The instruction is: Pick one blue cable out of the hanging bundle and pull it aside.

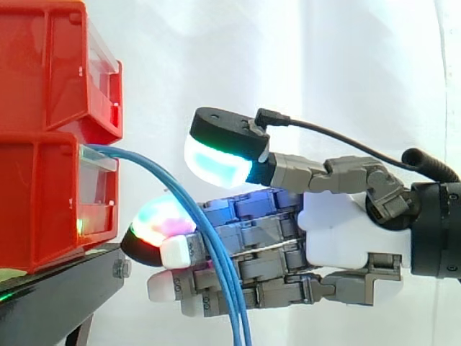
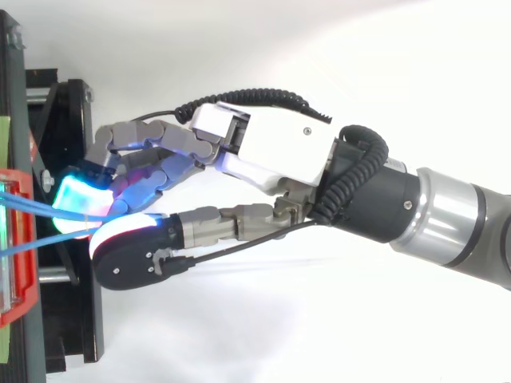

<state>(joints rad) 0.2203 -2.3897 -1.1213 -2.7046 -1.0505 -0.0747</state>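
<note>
A bundle of thin blue cables comes out of the lower red bin and arcs down to the right, out past the bottom edge. My hand reaches in level from the right with its half-curled fingers toward the bin. The cables cross in front of the fingers, just left of the glowing cyan thumb pad, which hovers above the fingers with a small gap. From above, two blue strands run from the bin into the space between the fingers and the thumb of the hand. The hand is half open.
Two red bins are stacked at the left, the upper one above the cable bin, both on a black stand. From above the stand and the red bin rim lie along the left edge. A white curtain is behind.
</note>
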